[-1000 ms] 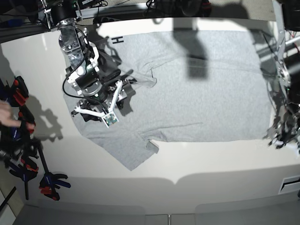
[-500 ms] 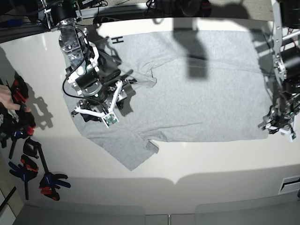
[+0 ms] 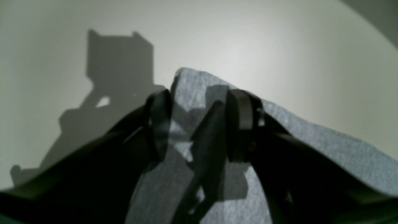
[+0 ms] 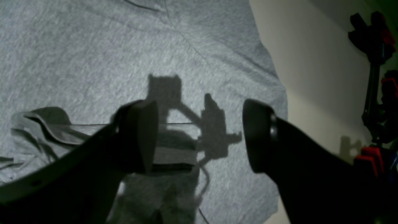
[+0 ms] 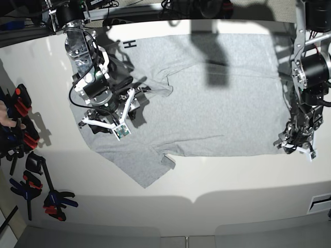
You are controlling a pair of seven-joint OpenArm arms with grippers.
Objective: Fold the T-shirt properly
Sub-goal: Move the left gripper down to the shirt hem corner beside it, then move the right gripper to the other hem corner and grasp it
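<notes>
Jaws on your left gripper (image 3: 194, 124) stand part-way apart around a raised corner of the grey T-shirt (image 5: 207, 103), though shadow hides whether the pads actually press the cloth; your right gripper (image 4: 199, 137) hangs with its jaws spread wide and empty over the shirt's sleeve end. You see the T-shirt spread flat across the white table (image 5: 217, 175), only a black letter H showing at a turned-over far edge. Clamps (image 5: 31, 175) at the table's side are partly cut off.
</notes>
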